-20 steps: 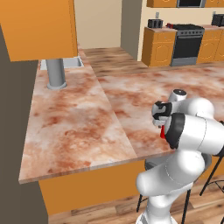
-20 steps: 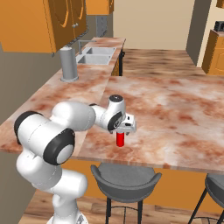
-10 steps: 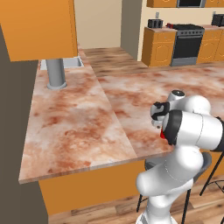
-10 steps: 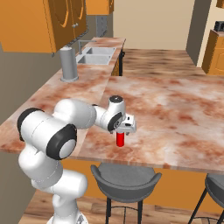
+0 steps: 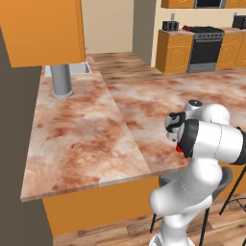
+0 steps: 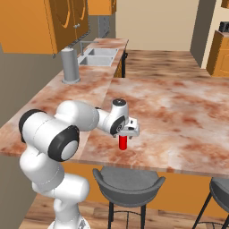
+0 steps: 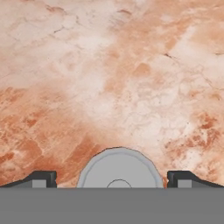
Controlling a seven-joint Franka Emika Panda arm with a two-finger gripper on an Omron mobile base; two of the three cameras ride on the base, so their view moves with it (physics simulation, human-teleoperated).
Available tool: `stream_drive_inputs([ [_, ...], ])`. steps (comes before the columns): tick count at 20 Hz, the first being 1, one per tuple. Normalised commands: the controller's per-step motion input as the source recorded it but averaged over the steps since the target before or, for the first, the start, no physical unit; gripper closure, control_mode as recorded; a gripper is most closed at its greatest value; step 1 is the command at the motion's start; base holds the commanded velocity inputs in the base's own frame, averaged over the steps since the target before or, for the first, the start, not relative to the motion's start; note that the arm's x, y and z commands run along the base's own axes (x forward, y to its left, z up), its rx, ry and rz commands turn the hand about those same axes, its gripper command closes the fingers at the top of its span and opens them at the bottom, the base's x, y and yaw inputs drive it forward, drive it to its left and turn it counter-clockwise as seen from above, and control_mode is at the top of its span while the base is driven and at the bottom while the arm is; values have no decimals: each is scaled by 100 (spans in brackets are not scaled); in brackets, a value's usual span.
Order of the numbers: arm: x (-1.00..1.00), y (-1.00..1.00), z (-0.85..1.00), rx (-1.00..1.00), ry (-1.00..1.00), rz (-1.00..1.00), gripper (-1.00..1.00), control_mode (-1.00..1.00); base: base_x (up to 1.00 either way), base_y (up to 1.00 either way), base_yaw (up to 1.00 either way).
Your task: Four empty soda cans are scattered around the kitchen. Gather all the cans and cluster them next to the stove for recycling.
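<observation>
**Hand view: open fingers flank a can's silver top**

Hand view looks straight down on the marbled counter [image 7: 131,78], with the round silver top of a red soda can [image 7: 120,168] rising at the bottom edge. The two dark fingertips [image 7: 41,178] stand one on each side of that top, spread wide, with a strip of counter showing between each tip and the can. The gripper [image 7: 112,180] is open and nothing is clamped in it.

From the right base view, the gripper [image 6: 126,130] hangs directly over the red soda can [image 6: 122,142], which stands upright on the counter [image 6: 179,116] near its front edge, above a grey stool [image 6: 129,181]. The can's top seems to sit just under the hand, though whether it touches is hard to tell at this size.

From the left base view, the arm's own white and dark elbow covers most of the can; a small red sliver [image 5: 178,149] shows beside it, with the gripper [image 5: 174,124] just above.

The stove [image 5: 206,49] stands far across the room, between orange cabinets [image 5: 175,51], well apart from the can. A grey cylinder [image 6: 70,66] stands on the counter near the sink [image 6: 98,57].
</observation>
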Motion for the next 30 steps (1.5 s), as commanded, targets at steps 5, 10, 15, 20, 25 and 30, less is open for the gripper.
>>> stream_drive_inputs([
  [5,0,-3,-1,0,0,0,-100,-100,0,0,0],
  [10,0,-1,-5,0,0,0,-100,-100,0,0,0],
  [15,0,0,-16,0,0,0,-100,-100,0,0,0],
  [20,0,0,-37,0,0,0,100,-100,0,0,0],
  [25,0,0,-22,0,0,0,100,-100,0,0,0],
  [30,0,0,0,0,0,0,100,-100,0,0,0],
])
